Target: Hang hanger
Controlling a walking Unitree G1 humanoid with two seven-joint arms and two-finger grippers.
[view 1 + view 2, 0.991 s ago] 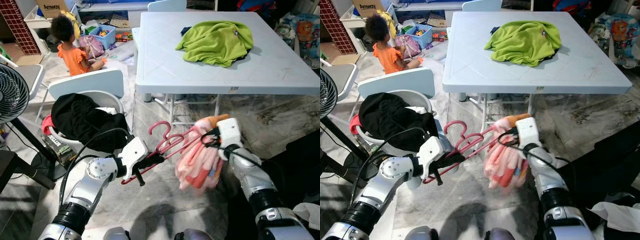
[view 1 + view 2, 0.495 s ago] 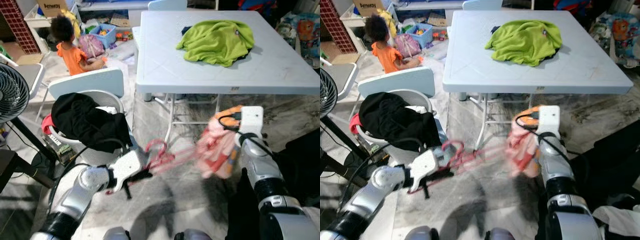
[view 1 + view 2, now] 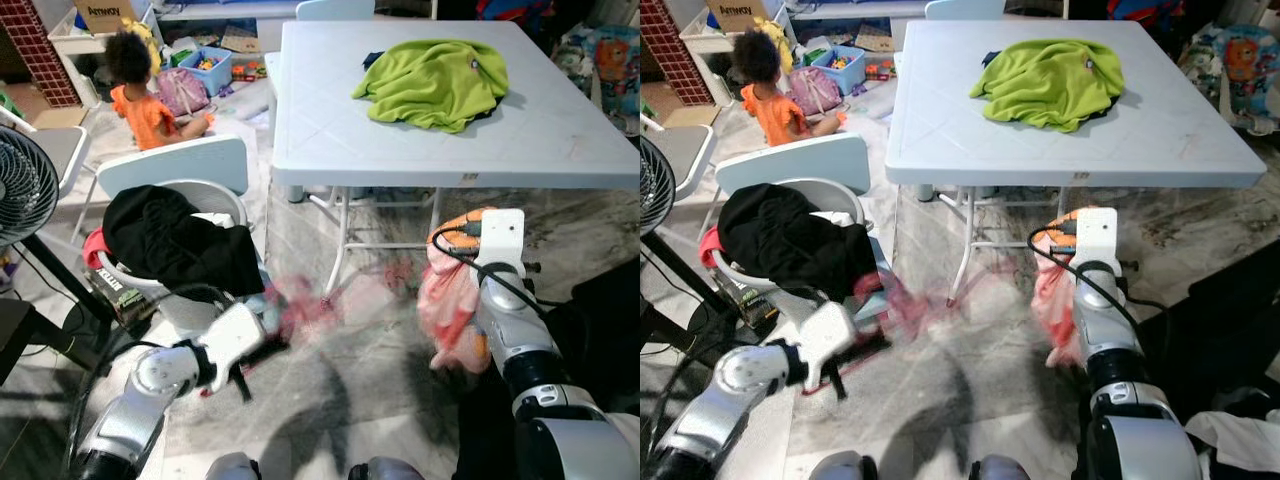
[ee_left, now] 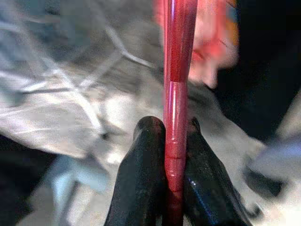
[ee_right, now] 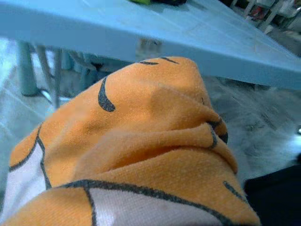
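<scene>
A red hanger (image 3: 300, 305) shows as a blurred streak low over the floor, in front of the table legs. My left gripper (image 3: 262, 352) is shut on its straight bar (image 4: 176, 70), with both black fingers (image 4: 146, 155) pressed against it. A pink and orange garment (image 3: 452, 300) hangs bunched from my right gripper (image 3: 470, 232), just below the table's front edge. The cloth (image 5: 141, 141) covers that gripper's fingers. Hanger and garment are apart.
A white table (image 3: 330, 140) carries a green cloth (image 3: 432, 80). A white basket (image 3: 215, 195) draped with black clothes (image 3: 165, 235) stands at the left by a white chair (image 3: 170, 165) and a fan (image 3: 20, 190). A child (image 3: 145, 100) sits at the back left.
My left gripper has dropped down and to the left with the hanger, drawing it away from the garment. My right gripper has lifted the garment up toward the table edge.
</scene>
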